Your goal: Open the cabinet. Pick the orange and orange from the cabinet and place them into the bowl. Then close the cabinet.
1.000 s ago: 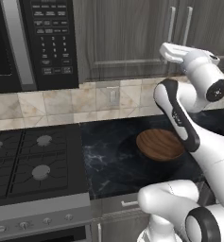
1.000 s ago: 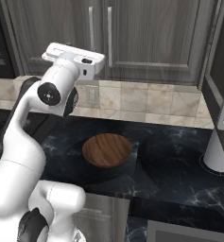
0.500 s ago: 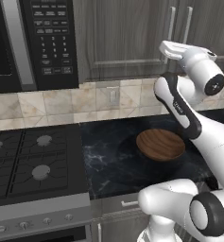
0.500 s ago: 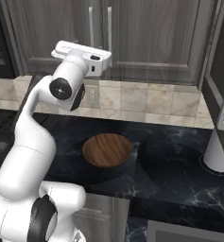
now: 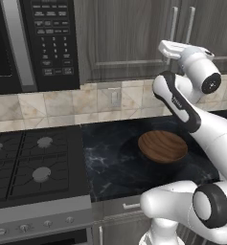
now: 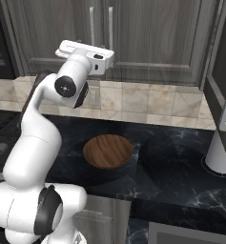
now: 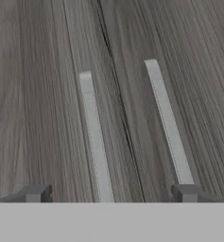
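A: Where is the cabinet (image 7: 47, 94)?
B: Straight ahead of the gripper (image 7: 111, 193), both doors shut, its 2 silver handles (image 7: 95, 142) running side by side near the seam.
A: And the jaws?
B: Wide apart, holding nothing, raised close to the door fronts.
A: The bowl (image 5: 162, 146)?
B: On the dark table (image 6: 181, 162) below the arm, with no fruit in it.

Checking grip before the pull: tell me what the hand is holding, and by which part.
Nothing is held. The hand is open in front of the closed cabinet; its fingertips straddle the left of the two bar handles, closed on neither.
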Available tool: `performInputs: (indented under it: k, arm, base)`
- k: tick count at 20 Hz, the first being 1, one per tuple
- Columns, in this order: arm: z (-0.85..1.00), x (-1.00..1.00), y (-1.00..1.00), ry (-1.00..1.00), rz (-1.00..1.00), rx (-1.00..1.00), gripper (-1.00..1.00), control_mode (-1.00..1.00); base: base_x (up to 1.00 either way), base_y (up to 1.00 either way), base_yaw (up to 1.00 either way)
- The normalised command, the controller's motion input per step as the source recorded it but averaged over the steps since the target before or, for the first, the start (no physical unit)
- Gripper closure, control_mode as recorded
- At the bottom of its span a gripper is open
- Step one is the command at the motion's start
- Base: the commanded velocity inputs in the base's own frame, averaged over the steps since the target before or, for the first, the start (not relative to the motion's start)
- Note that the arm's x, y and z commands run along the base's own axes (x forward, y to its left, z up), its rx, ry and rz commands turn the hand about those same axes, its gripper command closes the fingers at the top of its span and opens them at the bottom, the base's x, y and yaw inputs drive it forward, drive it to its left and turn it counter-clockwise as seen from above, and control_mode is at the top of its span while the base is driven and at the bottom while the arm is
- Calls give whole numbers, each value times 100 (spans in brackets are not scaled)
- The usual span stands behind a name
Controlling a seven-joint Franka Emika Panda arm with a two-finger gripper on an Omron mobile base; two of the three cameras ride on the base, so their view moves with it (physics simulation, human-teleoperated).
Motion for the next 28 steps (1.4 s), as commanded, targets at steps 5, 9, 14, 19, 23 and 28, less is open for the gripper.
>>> performInputs:
  k: [5, 9, 14, 19, 23, 28]
  arm:
    - [0, 7, 1, 0, 0, 0, -100, -100]
    - [0, 6, 0, 0, 0, 0, -100, -100]
    - [0, 7, 1, 0, 0, 0, -100, -100]
    - [0, 0, 12, 0, 0, -1, -100, -100]
    - [0, 5, 8, 1, 0, 0, -100, -100]
    - [0, 13, 0, 0, 0, 0, -100, -100]
  base:
    - [0, 0, 0]
    - [0, 0, 0]
    - [0, 0, 0]
    - [0, 0, 0]
    - [0, 0, 0]
    - [0, 0, 0]
